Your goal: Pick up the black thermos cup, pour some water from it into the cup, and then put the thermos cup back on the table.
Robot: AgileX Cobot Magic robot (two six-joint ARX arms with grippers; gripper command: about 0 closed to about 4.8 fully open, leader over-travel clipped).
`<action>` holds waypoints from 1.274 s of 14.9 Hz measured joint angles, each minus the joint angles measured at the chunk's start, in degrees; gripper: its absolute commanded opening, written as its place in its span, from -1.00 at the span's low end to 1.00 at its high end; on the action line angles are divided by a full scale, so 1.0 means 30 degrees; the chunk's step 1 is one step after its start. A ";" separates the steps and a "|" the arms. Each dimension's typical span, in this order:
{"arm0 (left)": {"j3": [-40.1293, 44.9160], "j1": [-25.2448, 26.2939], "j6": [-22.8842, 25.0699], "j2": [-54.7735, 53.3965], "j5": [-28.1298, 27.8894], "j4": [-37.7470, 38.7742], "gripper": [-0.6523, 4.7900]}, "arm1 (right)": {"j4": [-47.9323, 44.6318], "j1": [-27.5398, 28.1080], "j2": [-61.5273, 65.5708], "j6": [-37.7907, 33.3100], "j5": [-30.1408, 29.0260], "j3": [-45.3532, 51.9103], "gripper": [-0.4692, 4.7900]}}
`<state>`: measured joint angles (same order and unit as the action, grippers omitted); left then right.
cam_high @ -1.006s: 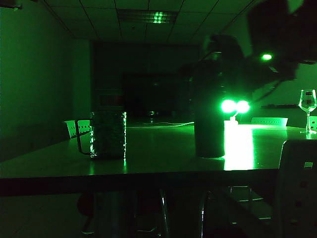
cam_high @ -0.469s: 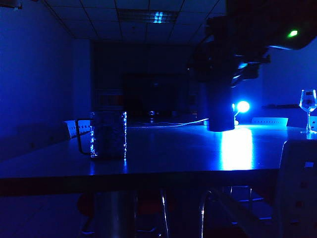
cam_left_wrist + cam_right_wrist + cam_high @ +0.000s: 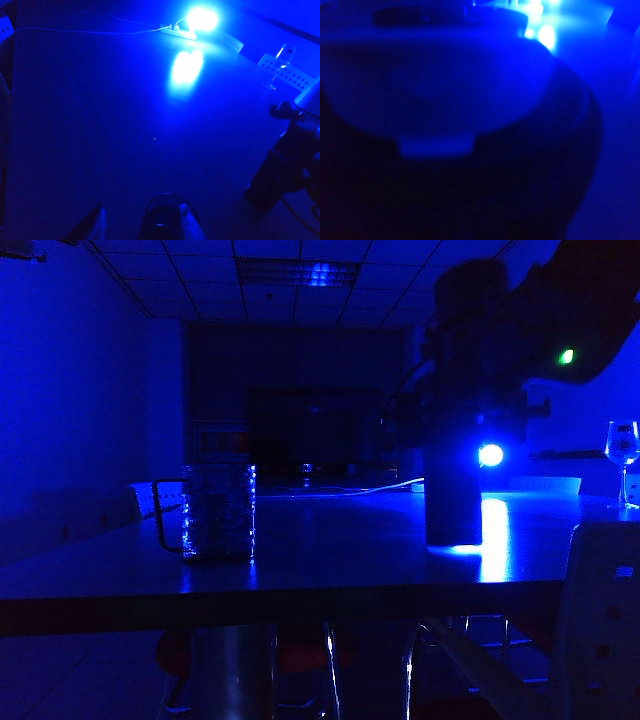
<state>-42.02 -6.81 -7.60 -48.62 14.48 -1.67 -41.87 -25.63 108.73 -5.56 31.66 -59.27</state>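
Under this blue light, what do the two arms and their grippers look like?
The right arm is a bulky dark silhouette with a small green indicator light; its gripper shows only as a dark block. The left gripper shows two pale, tapered fingers. True colours and any markings cannot be told.

I'm looking into a dark meeting room — long glossy table (image 3: 330, 560), grid ceiling panels (image 3: 300, 270), chairs (image 3: 600, 620) around it — lit blue.

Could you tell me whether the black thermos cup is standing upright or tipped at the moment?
Upright: the black thermos cup stands vertical in the exterior view, base at the table, with the right gripper around its upper part.
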 measured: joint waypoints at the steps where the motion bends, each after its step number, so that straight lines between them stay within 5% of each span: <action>1: 0.0000 0.0000 -0.0007 0.0000 0.0131 0.0000 -0.06 | -0.0240 0.0000 0.0233 -0.0364 0.0029 -0.0007 -0.02; 3: 0.0000 0.0000 0.0000 0.0000 0.0168 0.0007 -0.06 | -0.0372 0.0015 0.0321 -0.0991 0.0051 -0.0022 0.07; 5: 0.0000 0.0000 0.0000 0.0000 0.0175 0.0000 -0.09 | -0.0372 0.0007 0.0321 -0.1035 0.0022 -0.0029 0.75; 6: 0.0000 0.0000 0.0000 0.0000 0.0168 0.0000 -0.09 | -0.0372 0.0007 0.0321 -0.1027 0.0029 -0.0036 0.86; 9: 0.0000 0.0000 -0.0007 0.0000 0.0168 0.0000 -0.09 | -0.0444 0.0007 0.0328 -0.1064 -0.0321 -0.0036 1.00; 19: 0.0000 0.0000 -0.0007 0.0015 0.0168 -0.0058 -0.09 | 0.0233 -0.0146 -0.0765 0.0823 -0.2135 -0.0066 1.00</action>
<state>-42.02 -6.81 -7.62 -48.58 14.98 -1.85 -41.17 -26.06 106.43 -3.09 25.26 -59.46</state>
